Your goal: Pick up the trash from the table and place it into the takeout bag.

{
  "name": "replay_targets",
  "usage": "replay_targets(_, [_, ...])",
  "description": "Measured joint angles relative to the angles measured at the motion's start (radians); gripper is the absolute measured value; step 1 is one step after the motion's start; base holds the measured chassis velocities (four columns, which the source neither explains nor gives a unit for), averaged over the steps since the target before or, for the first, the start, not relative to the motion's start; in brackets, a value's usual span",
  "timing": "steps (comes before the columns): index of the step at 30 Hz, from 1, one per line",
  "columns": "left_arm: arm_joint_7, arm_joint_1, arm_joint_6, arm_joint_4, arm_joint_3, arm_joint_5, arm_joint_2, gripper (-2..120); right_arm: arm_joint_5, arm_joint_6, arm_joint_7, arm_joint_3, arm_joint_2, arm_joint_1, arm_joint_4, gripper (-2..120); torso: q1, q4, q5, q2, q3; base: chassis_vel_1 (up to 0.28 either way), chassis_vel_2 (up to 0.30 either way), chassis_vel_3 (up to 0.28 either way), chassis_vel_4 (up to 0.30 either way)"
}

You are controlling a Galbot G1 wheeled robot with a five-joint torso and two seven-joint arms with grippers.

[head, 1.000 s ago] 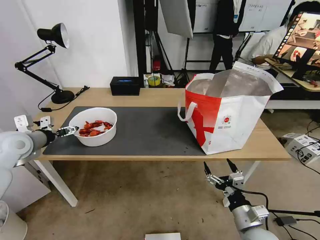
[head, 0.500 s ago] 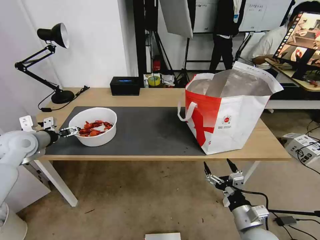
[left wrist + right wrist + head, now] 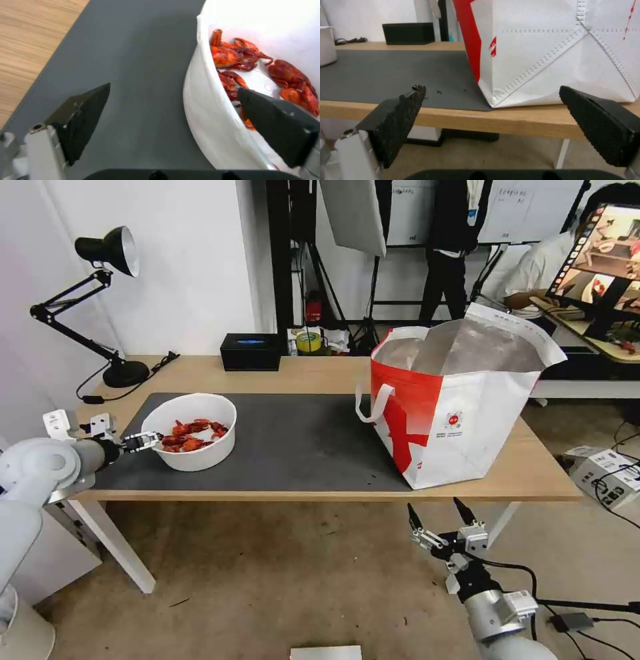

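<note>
The white round bowl [image 3: 200, 455] of red crayfish shells [image 3: 193, 435] sits on the left part of the dark mat [image 3: 300, 447] on the table [image 3: 320, 373]. My left gripper [image 3: 151, 440] is open at the bowl's left side. In the left wrist view the left gripper [image 3: 173, 87] straddles the bowl's wall [image 3: 206, 112], one finger [image 3: 83, 117] over the mat and the other [image 3: 276, 122] inside, above the shells [image 3: 233, 55]. The red-and-white takeout bag [image 3: 460, 407] stands open at the table's right end. My right gripper [image 3: 437, 517] hangs open below the table's front edge, facing the bag [image 3: 553, 50].
A black desk lamp [image 3: 107, 247] stands at the back left corner and a black box [image 3: 251, 351] at the back middle. The mat between the bowl and the bag is bare apart from a few crumbs [image 3: 438, 92]. Cables and a box lie on the floor at right.
My left gripper has moved right, up to the bowl, so the rim now lies between its fingers. The bowl has shifted slightly right. The right arm is still.
</note>
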Motion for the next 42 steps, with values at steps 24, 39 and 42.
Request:
replay_targets(24, [0.048, 0.005, 0.001, -0.009, 0.017, -0.04, 0.063, 15, 0.0, 0.0, 0.0, 0.0, 0.0, 0.0, 0.0, 100, 0.0, 0.0, -0.0002, 0.0, 0.0, 0.0, 0.0, 0.0, 0.0])
replay_targets(39, [0.078, 0.032, 0.001, -0.034, -0.004, -0.047, 0.075, 0, 0.0, 0.0, 0.0, 0.0, 0.0, 0.0, 0.0, 100, 0.0, 0.0, -0.0001, 0.0, 0.0, 0.0, 0.0, 0.0, 0.0])
replay_targets(42, [0.081, 0.035, 0.001, -0.048, -0.018, -0.052, 0.069, 0, 0.0, 0.0, 0.0, 0.0, 0.0, 0.0, 0.0, 100, 0.0, 0.0001, -0.0002, 0.0, 0.0, 0.0, 0.0, 0.0, 0.0])
